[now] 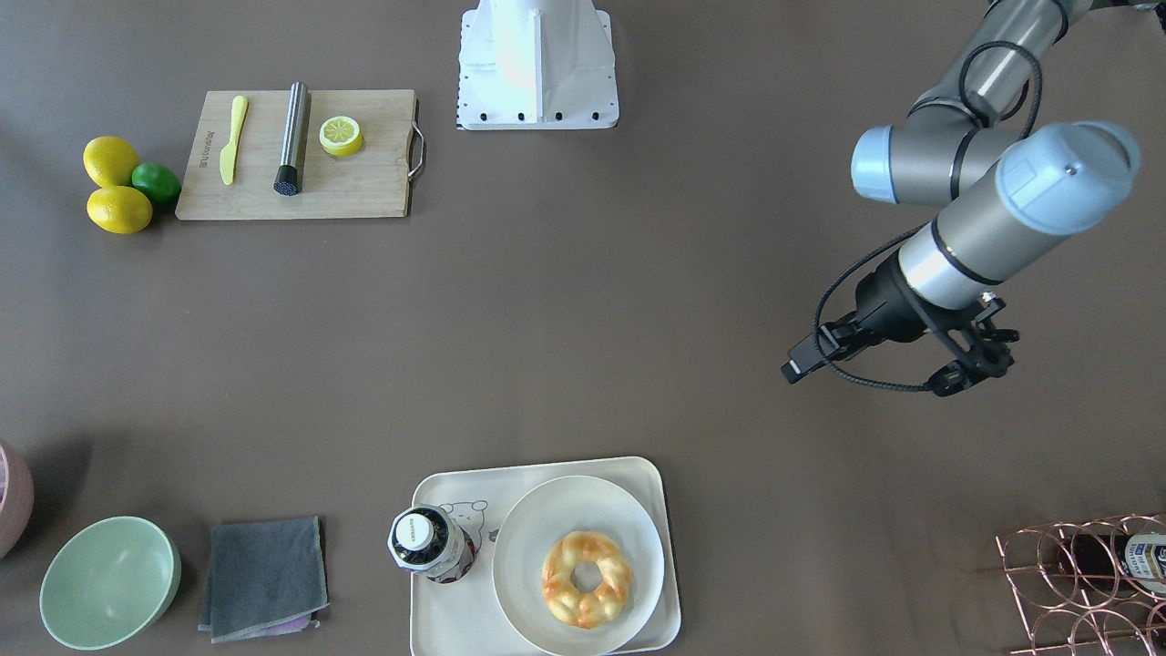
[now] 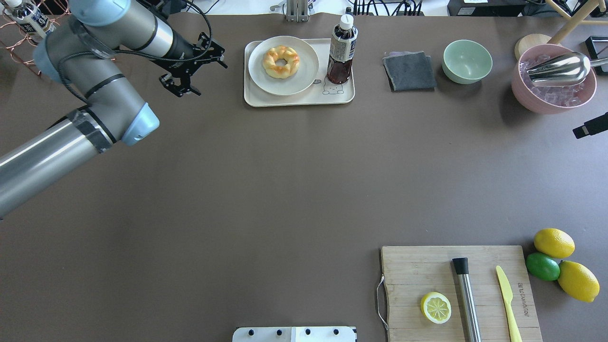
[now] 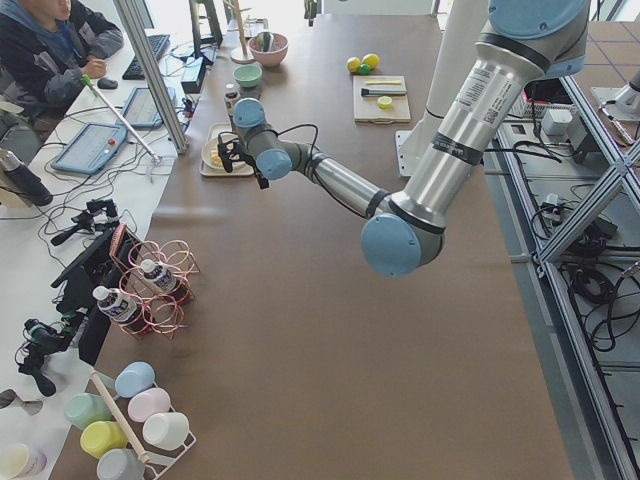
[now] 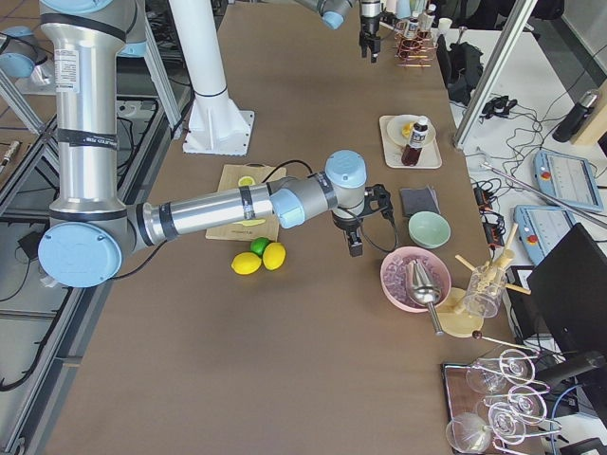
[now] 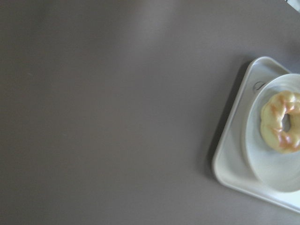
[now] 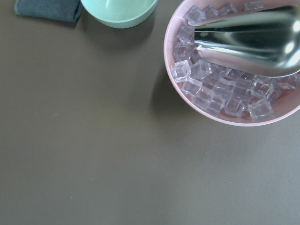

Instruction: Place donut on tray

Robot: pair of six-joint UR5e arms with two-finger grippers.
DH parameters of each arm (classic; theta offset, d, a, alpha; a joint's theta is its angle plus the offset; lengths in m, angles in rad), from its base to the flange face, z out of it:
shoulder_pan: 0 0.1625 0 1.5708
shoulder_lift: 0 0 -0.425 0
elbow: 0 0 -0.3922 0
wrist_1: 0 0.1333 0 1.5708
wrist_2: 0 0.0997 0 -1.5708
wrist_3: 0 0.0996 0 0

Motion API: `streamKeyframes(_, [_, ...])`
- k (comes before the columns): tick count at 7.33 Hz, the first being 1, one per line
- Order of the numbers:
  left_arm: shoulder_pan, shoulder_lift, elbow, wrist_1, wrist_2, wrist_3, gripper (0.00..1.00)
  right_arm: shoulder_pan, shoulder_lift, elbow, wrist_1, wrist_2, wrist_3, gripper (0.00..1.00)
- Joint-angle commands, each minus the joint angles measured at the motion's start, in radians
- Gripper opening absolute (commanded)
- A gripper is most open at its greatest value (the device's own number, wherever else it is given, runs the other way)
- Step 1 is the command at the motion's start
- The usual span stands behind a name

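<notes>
The donut [image 1: 560, 583], a braided glossy yellow-orange ring, lies flat in the middle of a round off-white plate [image 1: 547, 510]. The plate takes up most of the cream-white rectangular tray [image 1: 455, 629] at the table's far edge from the robot.

I judge the donut light and somewhat soft, with a slick glaze, so I would squeeze it gently. I would pinch one side of the ring, one finger down the hole and the other outside. I would also watch that the plate does not slide under it.

The left gripper [image 2: 183, 81] hangs above the bare table, near the tray's end and apart from it. It carries nothing I can see, its jaws stand wide open, and its own wrist camera shows no fingers. The right gripper [image 4: 354, 245] hangs near a pink bowl of ice cubes [image 6: 225, 93], well away, and it is likewise wide open.

The dark brown matte tabletop [image 1: 583, 319] looks flat and even. Room on the tray is tight. An upright dark-drink bottle with a white cap [image 1: 428, 545] stands on it just beside the plate, leaving only narrow bare strips. A copper wire rack [image 1: 1075, 583] sits behind the left arm's side.
</notes>
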Motion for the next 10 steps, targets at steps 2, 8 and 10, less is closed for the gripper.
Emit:
streamKeyframes(2, [-0.260, 0.440, -0.381, 0.364, 0.049, 0.939, 0.97, 0.068, 0.035, -0.104, -0.010, -0.007, 0.000, 1.00])
streamKeyframes(8, [-0.627, 0.761, -0.383, 0.366, 0.034, 1.613, 0.97, 0.079, 0.047, -0.155, -0.006, -0.027, -0.053, 1.00])
streamKeyframes(10, [-0.629, 0.761, -0.385, 0.364, 0.035, 1.613, 0.97, 0.079, 0.050, -0.157, 0.001, -0.029, -0.048, 1.00])
